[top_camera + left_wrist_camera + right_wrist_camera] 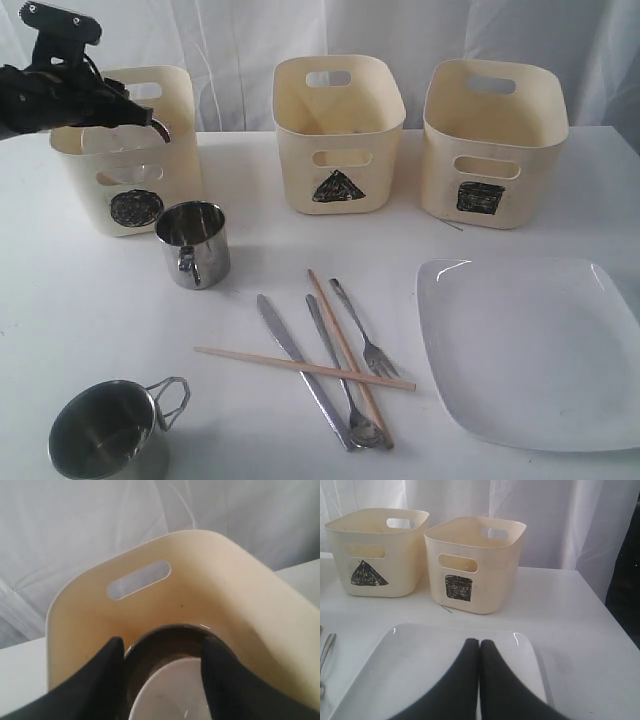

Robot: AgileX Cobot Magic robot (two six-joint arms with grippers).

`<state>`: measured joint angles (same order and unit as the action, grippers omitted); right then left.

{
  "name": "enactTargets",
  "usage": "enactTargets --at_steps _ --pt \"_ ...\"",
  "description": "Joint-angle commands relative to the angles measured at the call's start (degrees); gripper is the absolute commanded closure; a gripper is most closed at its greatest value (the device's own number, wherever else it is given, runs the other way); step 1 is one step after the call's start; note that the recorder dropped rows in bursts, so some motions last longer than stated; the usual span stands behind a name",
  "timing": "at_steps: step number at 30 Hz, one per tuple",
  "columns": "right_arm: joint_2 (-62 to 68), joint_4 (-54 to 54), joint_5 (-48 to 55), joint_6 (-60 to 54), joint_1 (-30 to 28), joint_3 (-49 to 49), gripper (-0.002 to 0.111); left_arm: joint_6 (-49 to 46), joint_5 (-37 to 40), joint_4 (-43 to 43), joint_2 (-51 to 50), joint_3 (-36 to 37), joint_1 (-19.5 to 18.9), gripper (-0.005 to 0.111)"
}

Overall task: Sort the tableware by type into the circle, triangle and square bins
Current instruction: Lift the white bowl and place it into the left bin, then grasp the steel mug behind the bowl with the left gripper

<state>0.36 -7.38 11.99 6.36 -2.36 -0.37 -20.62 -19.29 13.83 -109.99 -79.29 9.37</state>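
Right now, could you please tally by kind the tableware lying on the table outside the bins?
Steel mugs: 2
Wooden chopsticks: 2
Knife: 1
Spoon: 1
Fork: 1
White square plate: 1
Total: 8

Three cream bins are standing in a row here, the triangle bin (300,170) sitting in the middle, the circle bin (80,195) to its left and the square bin (530,170) to its right. In front of the triangle bin I'm counting one knife (303,370), one spoon (328,340), one fork (383,362) and two chopsticks, the level chopstick (240,357) and the slanting chopstick (329,312). One white plate (530,350) is lying front-right of it, and two steel mugs, the nearer mug (195,243) and the farther mug (108,430), are sitting front-left. Two bowls are nesting in the bin left of the triangle bin: one steel bowl (165,637), one white bowl (170,690).
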Motion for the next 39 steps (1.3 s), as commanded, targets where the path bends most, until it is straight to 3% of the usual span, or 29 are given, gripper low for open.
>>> enactTargets --at_steps 1,7,11,16,21,24,39 --pt "-0.36 0.05 -0.10 -0.07 -0.43 0.37 0.108 -0.13 11.81 0.31 7.87 -0.46 -0.06 0.053" --pt "-0.36 0.05 -0.10 -0.07 -0.43 0.37 0.108 9.63 48.78 1.62 18.64 -0.46 -0.06 0.053" --pt "-0.36 0.05 -0.10 -0.07 -0.43 0.37 0.108 10.83 63.88 2.81 19.11 0.04 -0.06 0.053" --pt "-0.36 0.05 -0.10 -0.07 -0.43 0.37 0.108 15.82 55.34 3.47 16.23 4.18 -0.06 0.053" --pt "-0.36 0.05 -0.10 -0.07 -0.43 0.37 0.108 16.23 47.00 11.09 11.59 5.59 -0.06 0.053" --pt "-0.36 0.05 -0.10 -0.07 -0.43 0.37 0.108 15.70 46.72 16.09 9.02 5.59 0.05 0.053" --pt "-0.36 0.05 -0.10 -0.07 -0.43 0.37 0.108 14.38 46.89 16.57 -1.97 5.59 2.92 0.057"
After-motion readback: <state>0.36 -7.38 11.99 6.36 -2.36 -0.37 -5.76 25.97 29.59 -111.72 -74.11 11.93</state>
